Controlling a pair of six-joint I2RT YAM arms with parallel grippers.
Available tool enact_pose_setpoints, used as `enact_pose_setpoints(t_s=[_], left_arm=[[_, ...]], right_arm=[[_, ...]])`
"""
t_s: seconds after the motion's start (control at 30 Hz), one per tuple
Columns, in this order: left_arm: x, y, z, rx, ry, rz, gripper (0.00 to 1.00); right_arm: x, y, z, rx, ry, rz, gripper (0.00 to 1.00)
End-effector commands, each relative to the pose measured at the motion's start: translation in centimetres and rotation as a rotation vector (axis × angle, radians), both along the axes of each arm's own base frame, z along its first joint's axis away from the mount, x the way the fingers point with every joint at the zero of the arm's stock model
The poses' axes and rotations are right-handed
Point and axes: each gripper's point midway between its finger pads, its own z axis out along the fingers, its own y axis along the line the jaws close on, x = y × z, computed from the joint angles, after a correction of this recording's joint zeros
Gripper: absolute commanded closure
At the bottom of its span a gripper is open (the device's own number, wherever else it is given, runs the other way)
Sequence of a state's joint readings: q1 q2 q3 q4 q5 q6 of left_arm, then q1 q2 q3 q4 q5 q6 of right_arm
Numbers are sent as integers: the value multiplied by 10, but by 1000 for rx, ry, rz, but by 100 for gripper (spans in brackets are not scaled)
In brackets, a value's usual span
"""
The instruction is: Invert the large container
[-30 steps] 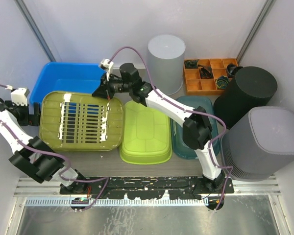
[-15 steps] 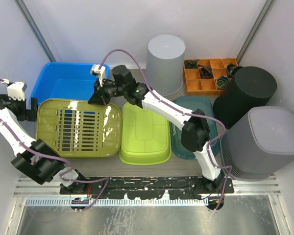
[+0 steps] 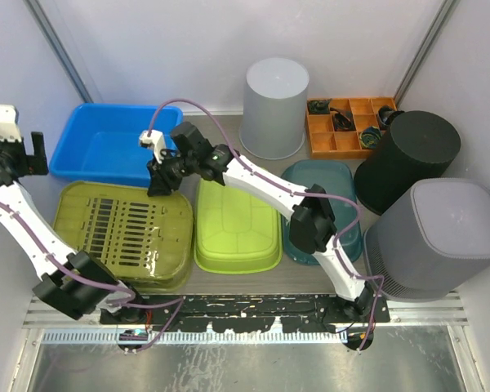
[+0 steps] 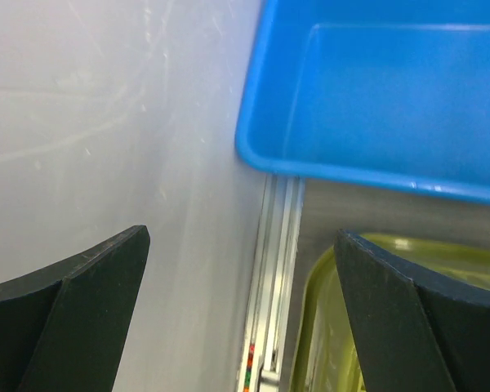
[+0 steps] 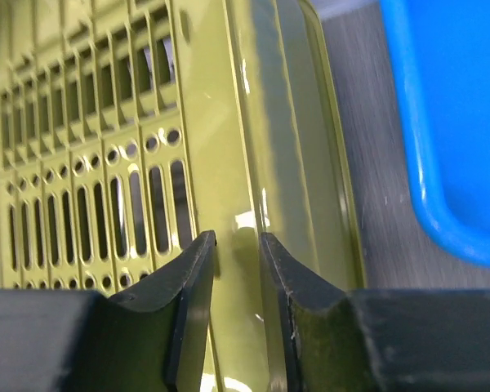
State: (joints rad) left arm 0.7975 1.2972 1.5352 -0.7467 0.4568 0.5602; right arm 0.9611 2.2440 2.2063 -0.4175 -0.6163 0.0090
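Note:
The large olive-green slotted container (image 3: pixel 122 233) lies upside down on the table at the front left, its slotted base facing up. It also shows in the right wrist view (image 5: pixel 106 163) and the left wrist view (image 4: pixel 376 327). My right gripper (image 3: pixel 159 180) hovers just over the container's far right edge. In the right wrist view the right gripper (image 5: pixel 237 241) has its jaws a narrow gap apart, with the container's edge showing in the gap between them. My left gripper (image 3: pixel 34 157) is raised at the far left, open and empty (image 4: pixel 241 237).
A blue bin (image 3: pixel 106 143) stands behind the container. A lime-green tub (image 3: pixel 237 224) and a teal tub (image 3: pixel 331 208) lie upside down to its right. Further back and to the right are a grey bucket (image 3: pixel 273 106), an orange parts tray (image 3: pixel 347 126), a dark cylinder and a grey rounded-square bin.
The container has come down from a tilted stand to lie flat, shifting left and nearer. My right gripper followed it down and left. My left gripper rose and moved away to the far left.

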Motion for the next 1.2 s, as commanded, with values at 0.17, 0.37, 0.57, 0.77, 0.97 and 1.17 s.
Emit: enact_pose_setpoints(t_s=[0.17,0.37,0.57,0.77,0.97,1.17], left_arm=[[50,-13,13,-160,-51,-114,2],[52,-87,-28,-209,200,-360,2],[70,-137,3,-388,200,-494,2],[136,-165,-14,-330,348,-360,2],[172,-230,-50,-381,426,-347,2],[181,-280,-78,-397,462,-313,2]], right_arm=[[-39,-26,-36,-195,128,37,53],[-10,-8,-7,-120,31,-69,29],[26,-24,93,46,-153,-312,18],[8,-107,202,207,-264,-495,0],[-27,-206,238,293,-267,-671,0],[-54,-283,248,346,-235,-807,0]])
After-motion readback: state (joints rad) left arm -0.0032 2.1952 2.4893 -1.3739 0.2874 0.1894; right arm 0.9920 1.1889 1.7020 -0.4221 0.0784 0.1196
